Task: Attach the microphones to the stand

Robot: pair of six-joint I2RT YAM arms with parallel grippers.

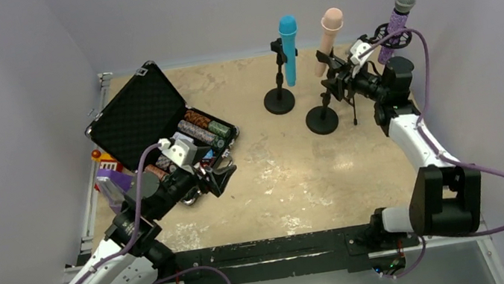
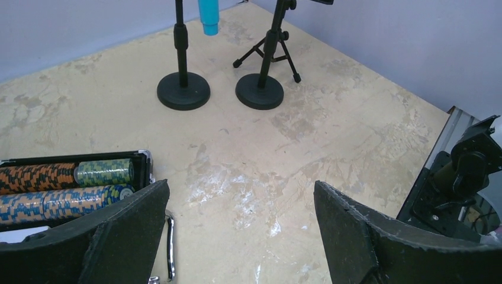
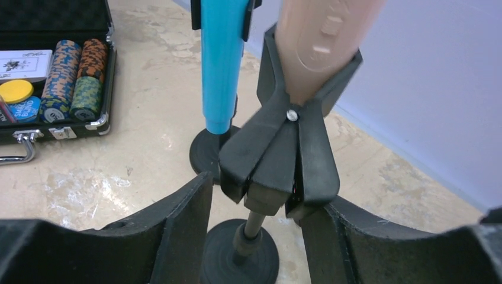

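Observation:
Three microphones stand at the back right of the table. The blue microphone (image 1: 290, 49) (image 3: 222, 65) sits in a stand with a round base (image 1: 279, 100). The peach-pink microphone (image 1: 328, 38) (image 3: 322, 41) is held in a black clip (image 3: 290, 154) on a second stand (image 1: 322, 119). The purple microphone (image 1: 395, 29) with its grey head rises behind my right wrist, its lower end in view. My right gripper (image 1: 337, 82) (image 3: 257, 198) is open around the clip's lower handles; the right finger touches one handle. My left gripper (image 1: 220, 173) (image 2: 241, 189) hangs open over bare table.
An open black case (image 1: 147, 116) (image 2: 71, 183) with rolls of poker chips lies at the left, beside my left gripper. Small boxes (image 1: 109, 174) sit at the table's left edge. A thin tripod (image 2: 260, 50) stands behind the round bases. Walls close in on three sides.

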